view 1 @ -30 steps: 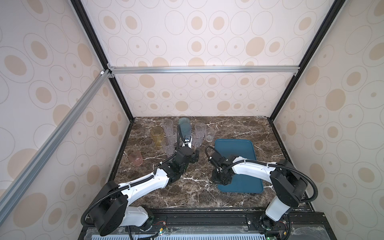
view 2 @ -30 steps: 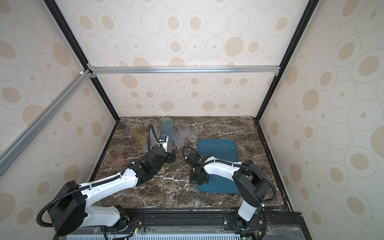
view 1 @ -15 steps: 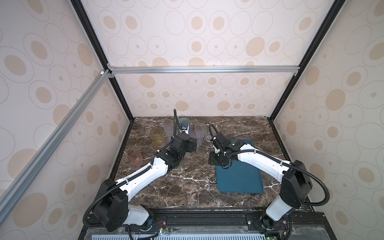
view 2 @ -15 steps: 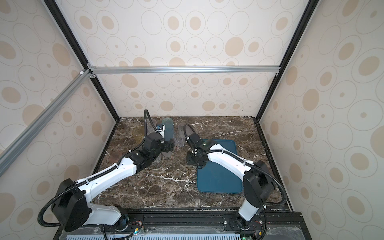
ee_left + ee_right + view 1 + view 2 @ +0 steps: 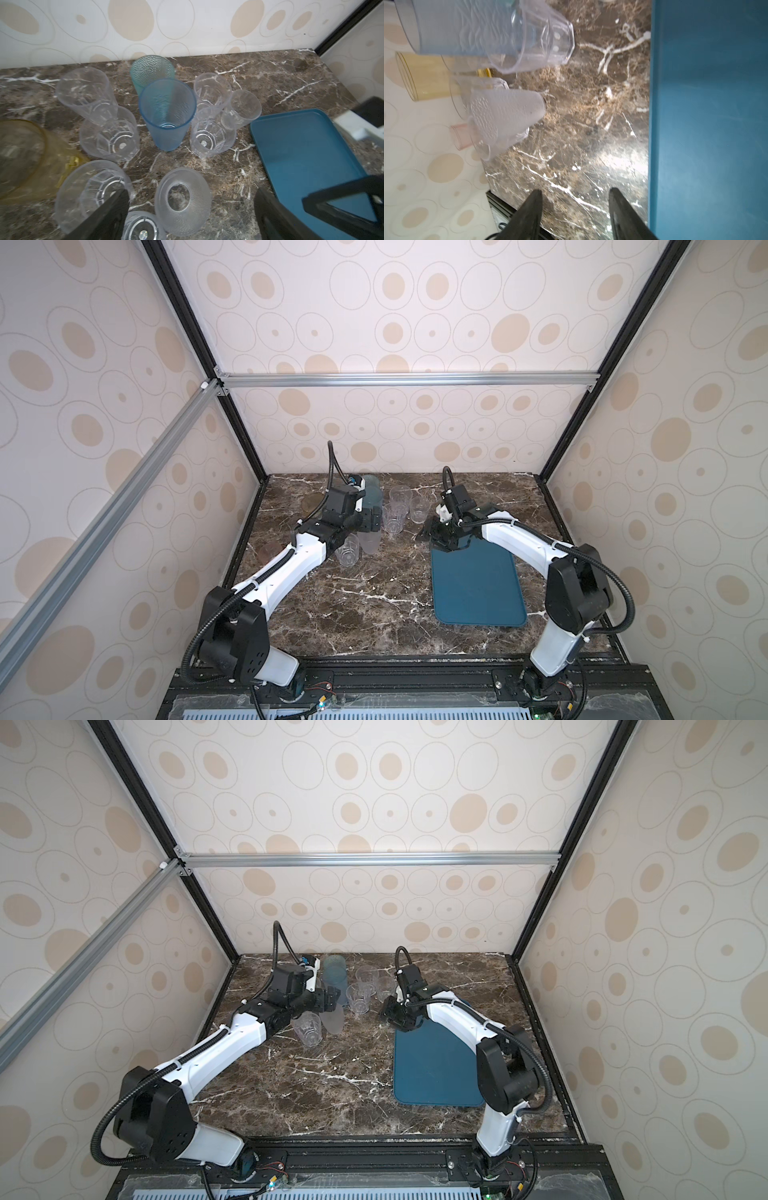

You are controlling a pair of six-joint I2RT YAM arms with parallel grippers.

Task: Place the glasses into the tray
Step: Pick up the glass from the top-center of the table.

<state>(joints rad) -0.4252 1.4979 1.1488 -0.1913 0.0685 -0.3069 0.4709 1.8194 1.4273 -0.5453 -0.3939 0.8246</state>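
The glasses stand in a cluster at the back left of the marble table: two tall teal-blue ones (image 5: 167, 112), an amber one (image 5: 25, 158), a frosted one (image 5: 370, 541) and several clear faceted ones (image 5: 395, 522). A small pinkish glass (image 5: 270, 549) stands apart by the left wall. The dark teal tray (image 5: 478, 585) lies flat on the right with no glass in it. My left gripper (image 5: 371, 520) hangs open above the frosted glass (image 5: 182, 199), holding nothing. My right gripper (image 5: 432, 531) is open over bare marble beside the tray's far left corner (image 5: 708, 116), empty.
Patterned walls with black frame posts close in the table on three sides. Bare marble (image 5: 365, 605) stretches between the glasses and the front edge. My right arm (image 5: 519, 543) crosses above the tray's far end.
My right gripper moved from the tray's left edge toward the back and opened. My left gripper shifted slightly back over the glasses and stayed open.
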